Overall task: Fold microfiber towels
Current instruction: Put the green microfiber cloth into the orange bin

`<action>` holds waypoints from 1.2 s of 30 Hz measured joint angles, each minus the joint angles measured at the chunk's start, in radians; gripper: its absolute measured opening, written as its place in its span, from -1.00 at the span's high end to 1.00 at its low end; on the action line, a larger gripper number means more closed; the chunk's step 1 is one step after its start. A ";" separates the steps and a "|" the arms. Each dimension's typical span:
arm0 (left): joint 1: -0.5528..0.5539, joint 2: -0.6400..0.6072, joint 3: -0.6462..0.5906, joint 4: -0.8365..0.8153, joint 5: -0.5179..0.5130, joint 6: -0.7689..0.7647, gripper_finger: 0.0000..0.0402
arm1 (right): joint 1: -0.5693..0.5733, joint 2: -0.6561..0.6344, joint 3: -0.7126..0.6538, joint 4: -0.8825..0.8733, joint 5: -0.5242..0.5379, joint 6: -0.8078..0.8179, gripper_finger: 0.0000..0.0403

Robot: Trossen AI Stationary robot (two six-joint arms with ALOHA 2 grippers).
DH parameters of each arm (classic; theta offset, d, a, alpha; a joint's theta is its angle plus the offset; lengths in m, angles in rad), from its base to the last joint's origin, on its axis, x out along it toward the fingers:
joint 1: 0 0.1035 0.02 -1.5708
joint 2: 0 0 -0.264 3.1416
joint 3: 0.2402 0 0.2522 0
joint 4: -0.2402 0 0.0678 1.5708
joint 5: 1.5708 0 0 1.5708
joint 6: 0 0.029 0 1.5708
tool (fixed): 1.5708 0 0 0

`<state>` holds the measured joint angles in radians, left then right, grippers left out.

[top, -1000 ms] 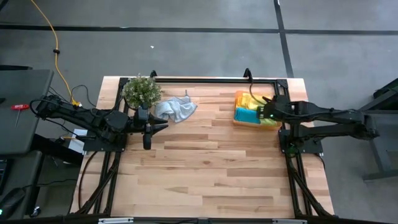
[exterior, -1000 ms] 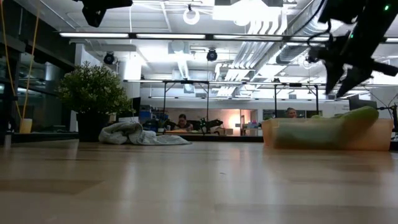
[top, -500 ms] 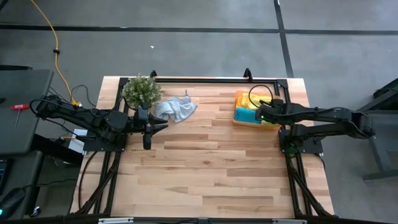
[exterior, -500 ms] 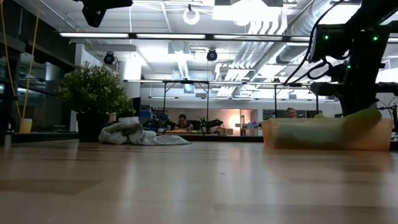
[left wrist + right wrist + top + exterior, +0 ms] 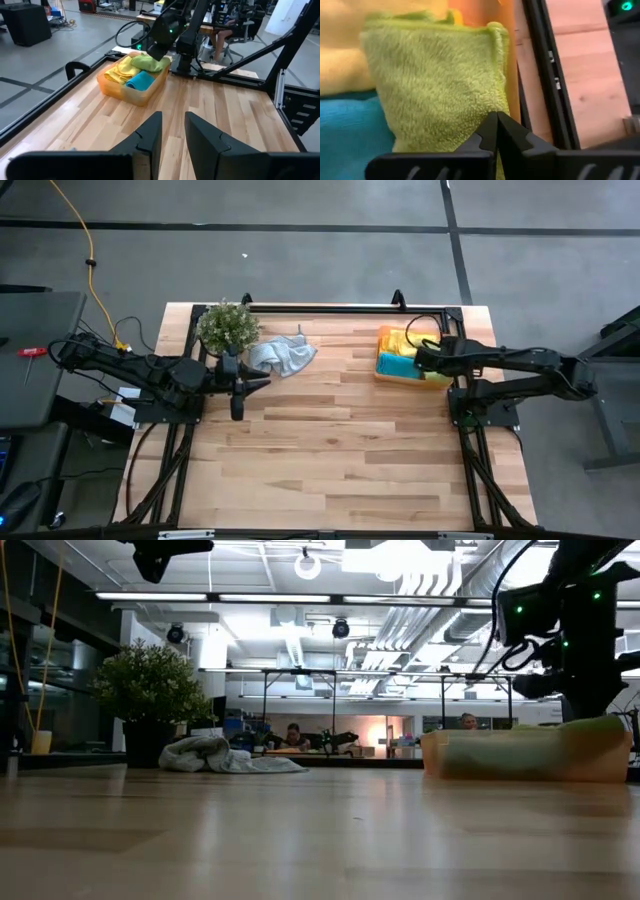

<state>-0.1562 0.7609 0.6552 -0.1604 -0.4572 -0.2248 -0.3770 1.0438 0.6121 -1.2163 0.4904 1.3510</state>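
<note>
Lime green towel [image 5: 440, 85] sits in the orange tray [image 5: 384, 371] at the table's 2 o'clock, on the yellow and teal towels; right gripper [image 5: 496, 131] just dropped in and is pressing on its top, shut and empty, so backing away looks next. Left gripper [image 5: 172, 131] idles part-open, empty, at 9 o'clock by the crumpled grey towel [image 5: 283, 356].
</note>
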 joint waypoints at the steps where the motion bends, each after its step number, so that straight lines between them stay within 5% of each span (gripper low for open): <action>1: 0.000 0.001 0.000 -0.001 0.000 0.000 0.63 | -0.006 0.007 0.003 -0.003 0.004 0.008 1.00; 11: 0.000 0.002 -0.001 -0.029 0.000 0.000 0.63 | -0.055 0.009 0.201 -0.021 0.190 0.046 1.00; 18: 0.000 0.003 -0.001 -0.049 0.000 0.000 0.63 | -0.133 0.051 0.115 0.287 0.075 -0.107 1.00; 36: 0.000 0.003 -0.001 -0.053 0.002 0.026 0.63 | -0.197 0.253 0.060 0.193 0.118 0.072 1.00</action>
<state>-0.1565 0.7635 0.6544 -0.2138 -0.4557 -0.1987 -0.5739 1.2970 0.6720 -1.0232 0.6088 1.4230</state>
